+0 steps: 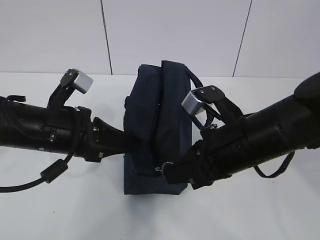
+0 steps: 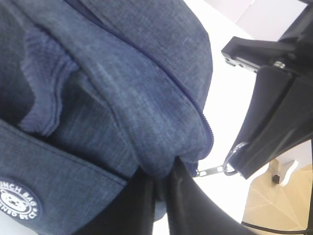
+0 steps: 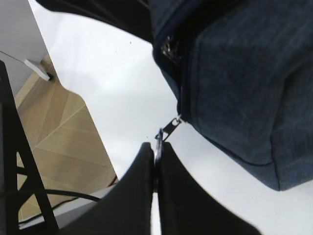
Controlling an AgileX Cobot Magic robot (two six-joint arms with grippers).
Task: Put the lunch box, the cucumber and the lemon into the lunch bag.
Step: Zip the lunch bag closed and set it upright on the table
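Note:
The dark navy lunch bag (image 1: 157,130) stands in the middle of the white table, its zipper open along the top. My left gripper (image 1: 134,143) is shut on a fold of the bag's fabric (image 2: 166,169) near the front corner. My right gripper (image 1: 167,172) is shut on the metal ring pull (image 3: 158,139) of the zipper at the bag's front end; the pull also shows in the left wrist view (image 2: 230,166). The bag fills the left wrist view (image 2: 112,98) and the upper right of the right wrist view (image 3: 244,73). The lunch box, cucumber and lemon are out of view.
The white table (image 1: 250,210) extends round the bag. A white wall (image 1: 175,30) stands behind. The table's edge and a wood floor (image 3: 58,142) show in the right wrist view.

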